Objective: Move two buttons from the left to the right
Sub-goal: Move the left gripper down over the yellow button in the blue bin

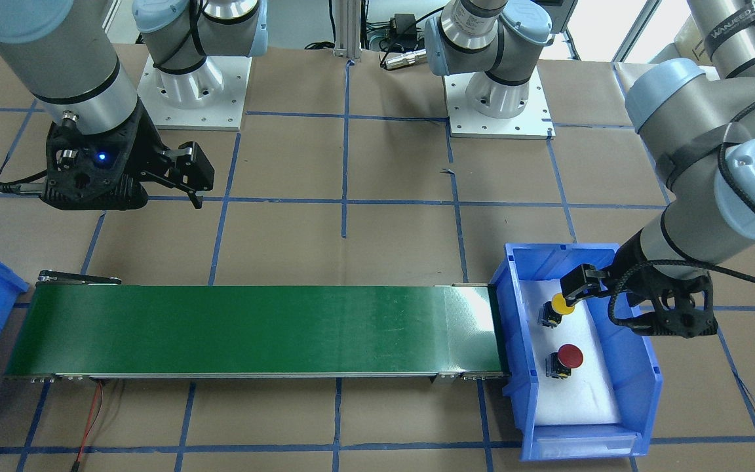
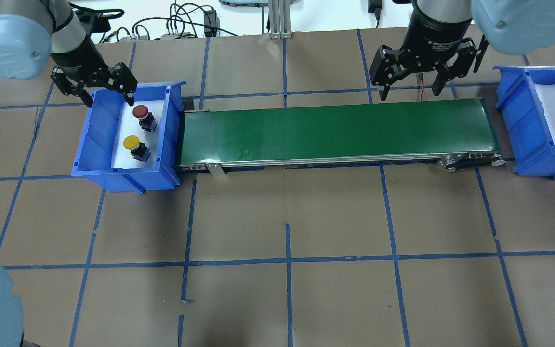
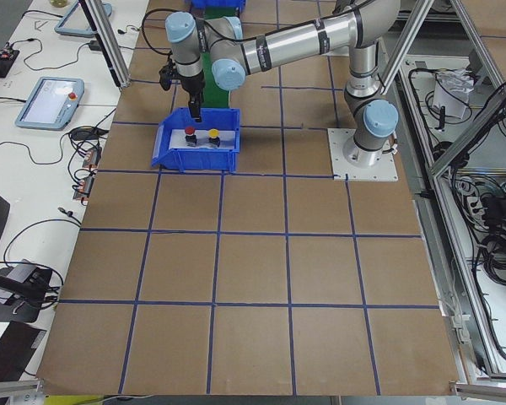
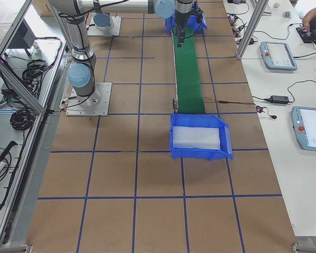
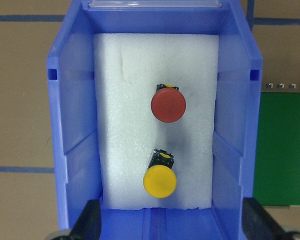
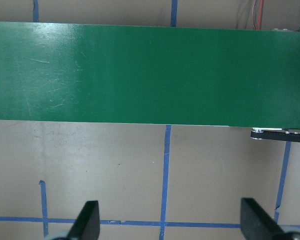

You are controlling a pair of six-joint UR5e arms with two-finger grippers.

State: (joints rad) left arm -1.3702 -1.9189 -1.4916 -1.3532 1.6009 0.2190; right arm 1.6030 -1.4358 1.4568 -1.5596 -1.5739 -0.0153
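1. Left arm reaches out over the left bin. Its wrist points straight down, and the left gripper hangs above the bin's inside.
2. Its fingers are spread wide, but much closer together than the bin's side walls, and hold nothing.
3. Both buttons stand on the white foam pad in that bin. The red button is near the middle of the pad. The yellow button is towards the robot's end, apart from the red with bare foam between them.
4. Neither button touches a bin wall. Foam shows on either side of each cap.
5. The green belt butts against the left bin's side wall.
6. Right arm is held high near the belt's right end with its wrist pointing down. The right gripper is spread open with nothing in it.
7. In the right wrist view, brown paper lies under the fingers and the belt's long edge runs beyond them.
8. The right bin sits just past the belt's right end.
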